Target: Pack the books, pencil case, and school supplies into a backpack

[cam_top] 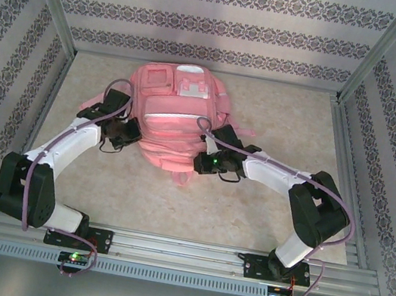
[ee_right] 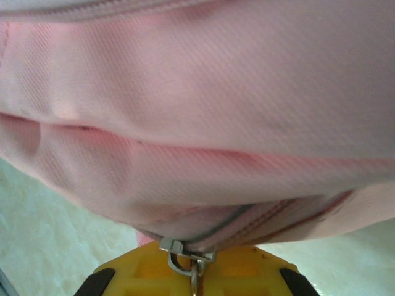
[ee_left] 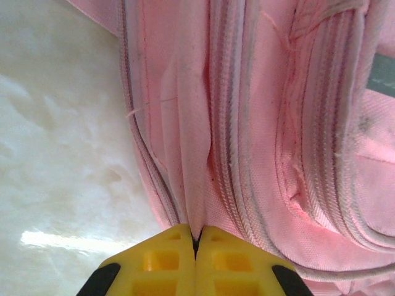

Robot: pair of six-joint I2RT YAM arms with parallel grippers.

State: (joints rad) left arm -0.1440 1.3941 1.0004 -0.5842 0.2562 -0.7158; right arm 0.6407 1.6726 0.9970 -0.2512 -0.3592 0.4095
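The backpack (cam_top: 176, 117) lies on the table (cam_top: 270, 214), midway between its left and right edges and nearer the far edge. My left gripper (cam_top: 130, 134) meets the backpack's left side, with my fingers (ee_left: 160, 265) pressed together on a fold of its fabric. My right gripper (cam_top: 203, 163) meets its near-right side, pinching the zip pull (ee_right: 185, 256).

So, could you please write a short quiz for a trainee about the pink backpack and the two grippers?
1. True or false: the left gripper is shut on a fold of the backpack fabric.
2. Short answer: which small metal part does the right gripper hold?
3. Fill in the blank: in the wrist views, the fingers of both grippers are ____ in colour.
Key: 1 true; 2 the zipper pull; 3 yellow.
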